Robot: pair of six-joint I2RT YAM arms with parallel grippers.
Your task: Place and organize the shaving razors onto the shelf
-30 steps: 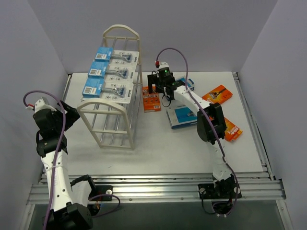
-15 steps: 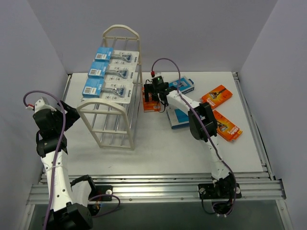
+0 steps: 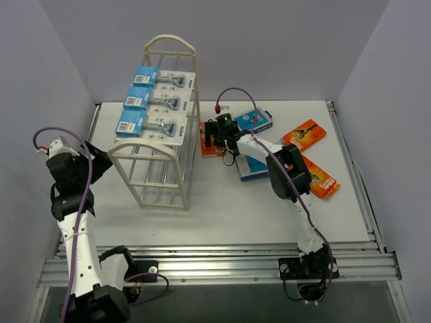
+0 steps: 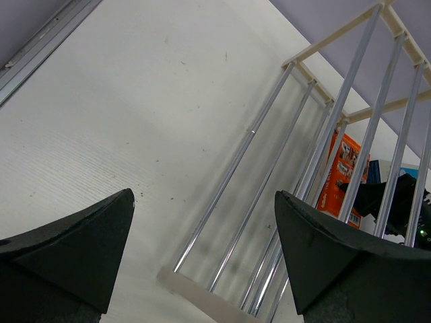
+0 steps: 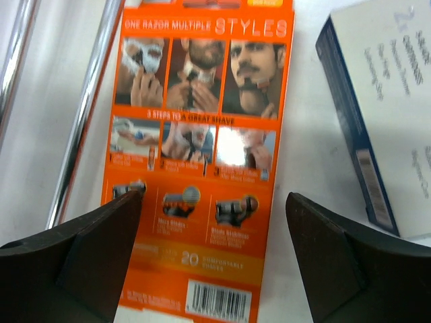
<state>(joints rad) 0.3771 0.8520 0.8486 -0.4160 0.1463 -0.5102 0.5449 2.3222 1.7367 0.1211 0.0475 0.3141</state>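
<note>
Shelf: I saw the shelf (image 3: 159, 176) standing on the left half of the table (image 3: 222, 202), arched ends toward and away from me.
Packs already up: three blister packs (image 3: 151, 101) lay side by side on the top tier with their blue headers to the left. I judged that row neat and finished.
Pack in hand: one orange box (image 3: 214, 150) lay flat on the table, printed back upward, just beside the shelf's right end. In the right wrist view a shelf rod (image 5: 82, 114) ran along its left edge.
Right gripper: the right gripper (image 5: 209, 202) hung directly over that box with its jaws wide, one fingertip above each long edge, gripping nothing. I could not tell whether the tips touched the card.
Why so: I judged the straddle across the box's narrow width to be set for a pinch on its edges.
Left gripper: the left gripper (image 4: 202, 202) was spread wide and empty, high at the shelf's left side, looking through the lower rods. I judged it was parked clear of the work.
Waiting: the blue-and-white boxes (image 3: 254, 120) and two more orange packs (image 3: 304, 132) lay on the table to the right.
</note>
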